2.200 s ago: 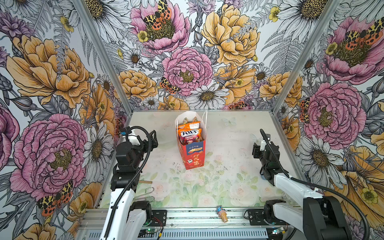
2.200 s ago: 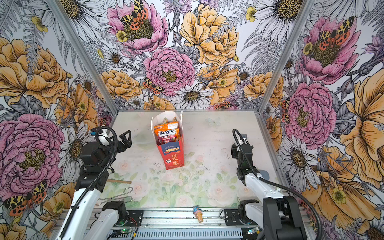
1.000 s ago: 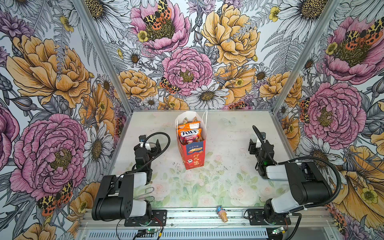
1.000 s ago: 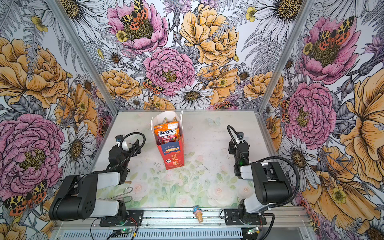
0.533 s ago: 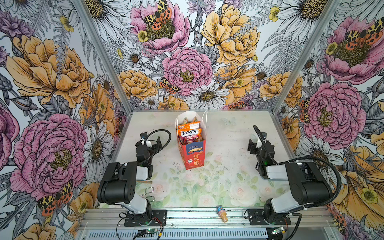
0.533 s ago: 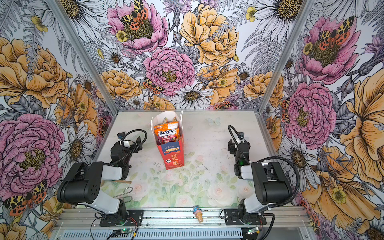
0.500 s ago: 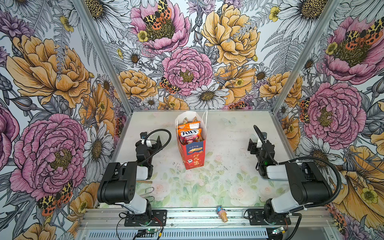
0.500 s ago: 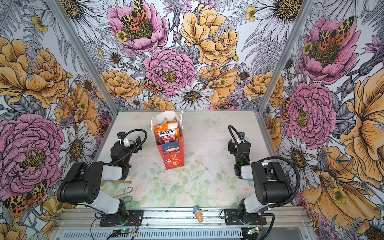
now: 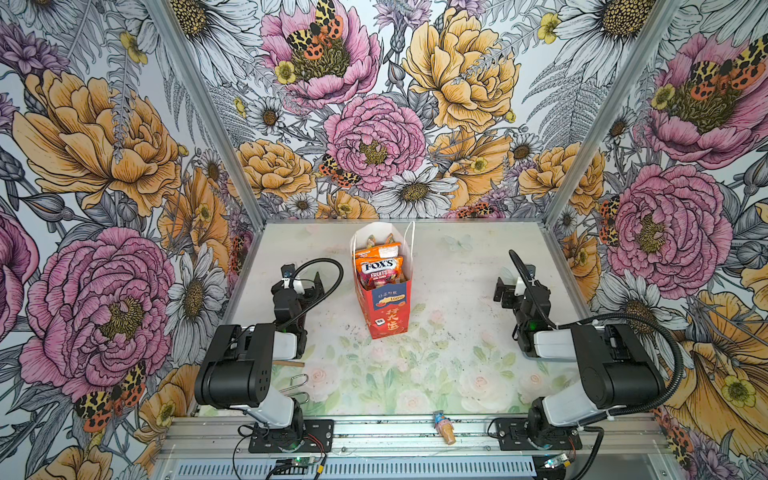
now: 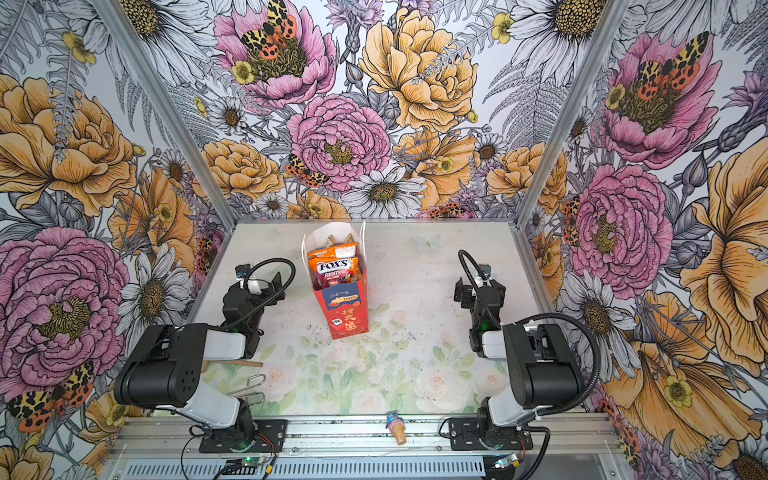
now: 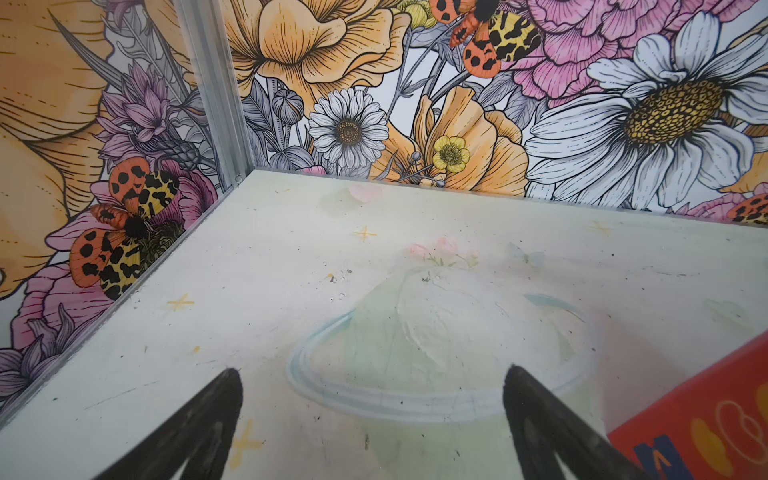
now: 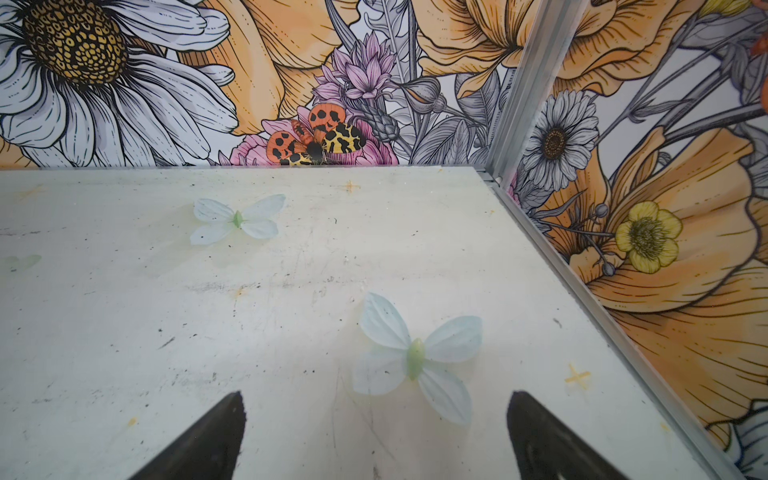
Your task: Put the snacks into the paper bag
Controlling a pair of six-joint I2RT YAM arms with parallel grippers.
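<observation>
Paper bag (image 9: 388, 316) upright on surface (image 9: 457, 365), packed with snacks (image 9: 376, 252), front packet (image 9: 380, 271) lettered "FOX'S FRUITS", left tool (image 11: 372, 372) and right tool (image 12: 374, 397) spread wide, empty.

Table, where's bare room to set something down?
Widest bare patch on the table: between the paper bag and the right pincer. Also free behind the bag to the back wall. Crowded by the left arm: a wooden stick and wire clip lie there.

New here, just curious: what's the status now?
Left claw open, right claw open, both empty. Snacks inside upright paper bag. Toy cone on front rail, not blocking.
</observation>
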